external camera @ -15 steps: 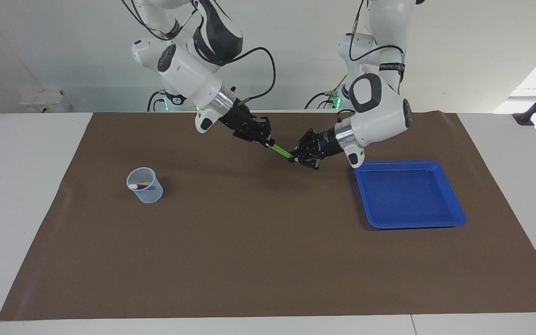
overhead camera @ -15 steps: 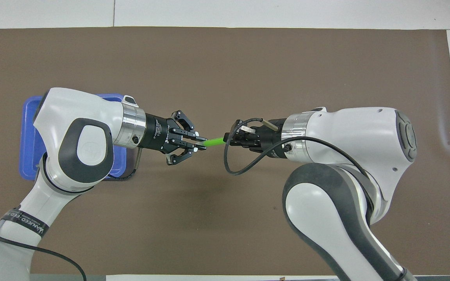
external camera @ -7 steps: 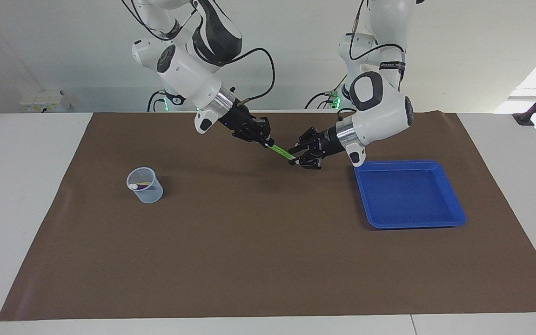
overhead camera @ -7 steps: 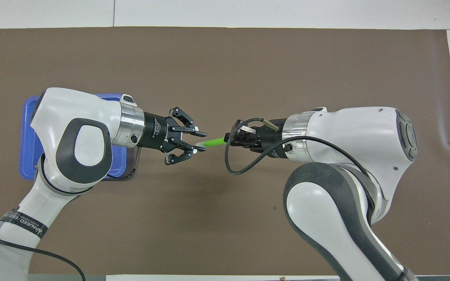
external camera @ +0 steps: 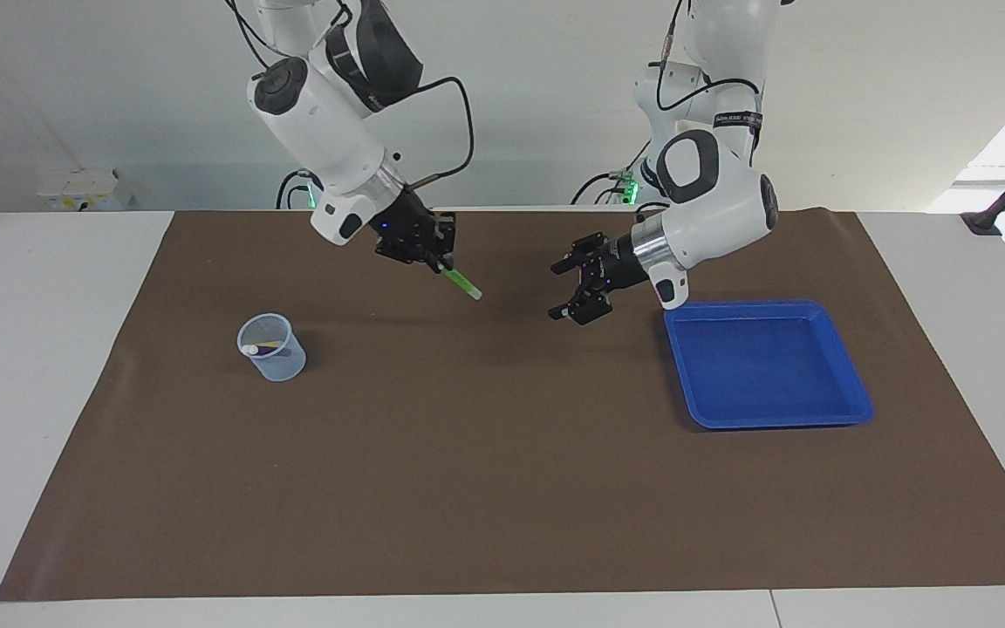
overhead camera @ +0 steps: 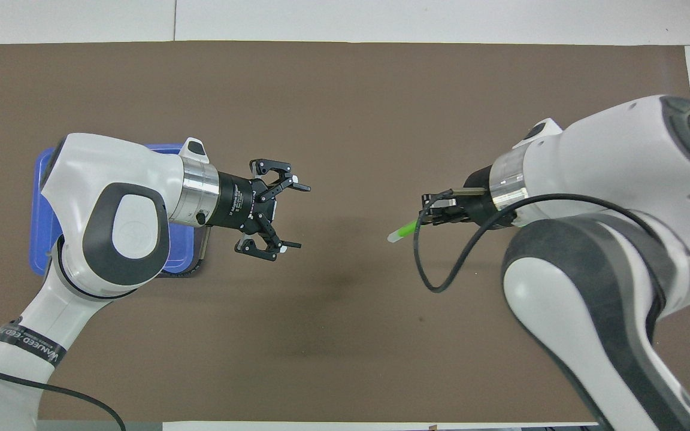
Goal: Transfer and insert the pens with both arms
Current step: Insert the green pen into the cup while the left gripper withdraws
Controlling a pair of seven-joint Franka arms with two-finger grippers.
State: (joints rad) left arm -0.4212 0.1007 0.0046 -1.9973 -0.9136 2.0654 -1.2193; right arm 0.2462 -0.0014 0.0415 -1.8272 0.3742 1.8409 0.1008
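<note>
R claw point(external camera: 437, 258) clamped on green pen point(external camera: 461, 282), up in the air over the brown mat point(external camera: 502, 488), roughly mid-table toward R arm's end. Pen sticks out of the claw tilted downward, pale tip lowest, not touching the mat. In overhead view same pen point(overhead camera: 402, 230) pokes out from R claw point(overhead camera: 432, 214) w/ pale end pointing toward the L claw; clear gap between pen tip and L claw.

L claw point(external camera: 574, 290) fingers wide apart, holding nothing, in the air over the mat just beside the blue tray point(external camera: 851, 410), on the tray's side toward the R arm's end. Overhead: L claw point(overhead camera: 294, 215) splayed, both fingertips well apart, L arm body covers part of tray point(overhead camera: 42, 209). Tray sits toward L arm's end of table, nothing seen in it.

Clear cup point(external camera: 272, 347) stands upright on the mat toward R arm's end, farther from robots than the R claw's spot. Inside it: purple pen point(external camera: 269, 351) and a bit of yellow pen point(external camera: 272, 342), lying slanted, one pale end point(external camera: 248, 350) at the rim. Cup not visible in overhead view, hidden by R arm.

The two claws well apart from each other. Mat lies on the white table point(external camera: 49, 349).
</note>
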